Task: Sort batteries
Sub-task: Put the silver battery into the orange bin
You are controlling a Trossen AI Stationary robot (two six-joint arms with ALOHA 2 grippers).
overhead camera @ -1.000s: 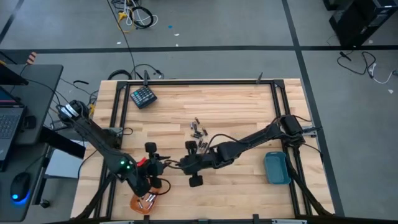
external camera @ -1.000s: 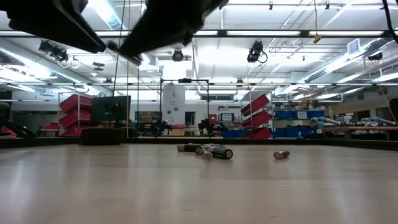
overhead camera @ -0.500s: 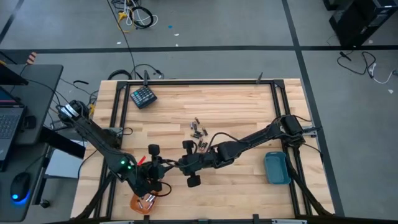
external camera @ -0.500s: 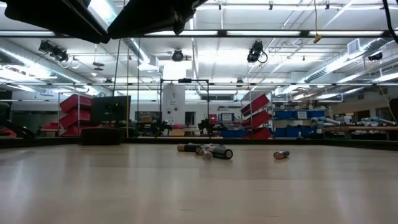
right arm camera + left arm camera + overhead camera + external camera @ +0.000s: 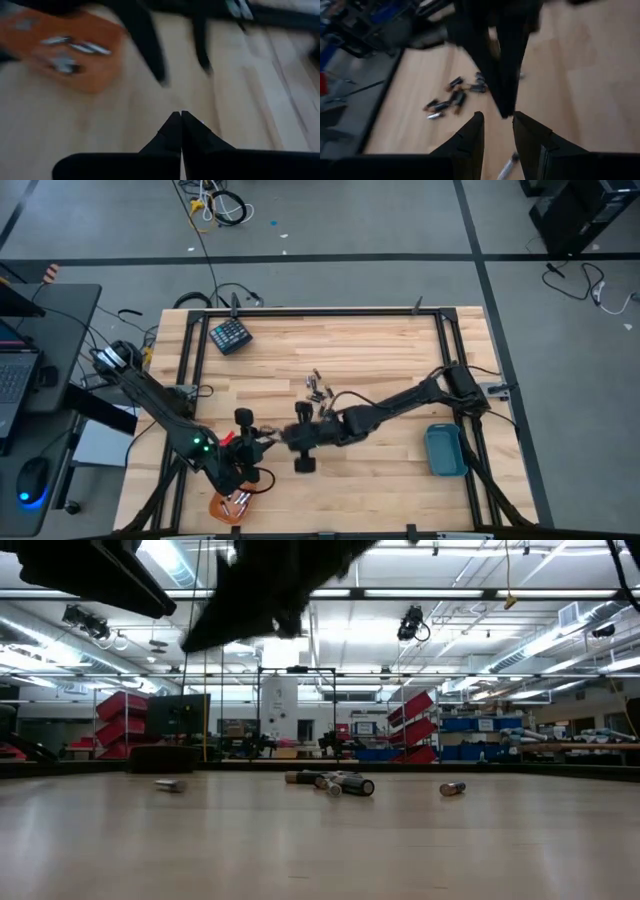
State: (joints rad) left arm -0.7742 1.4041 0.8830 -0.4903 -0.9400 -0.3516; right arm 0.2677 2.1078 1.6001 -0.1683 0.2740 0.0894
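My right gripper (image 5: 180, 118) has slid further toward my left gripper (image 5: 496, 119) than a moment ago, its fingers pressed together on nothing, while my left one hangs slightly parted and empty. A battery (image 5: 169, 784) now lies alone on the table (image 5: 400, 350), new since before. The batteries (image 5: 318, 388) remain mid-table, others in the orange tray (image 5: 60, 52).

— What surrounds the counter (image 5: 380, 340)?
— Grey floor (image 5: 330, 220) with dark seams, loose cables (image 5: 215, 205), a desk (image 5: 40, 350) with a laptop (image 5: 12, 375).
— And beyond?
— Ceiling strip lights (image 5: 450, 592), red bins (image 5: 122, 705), blue bins (image 5: 480, 724).
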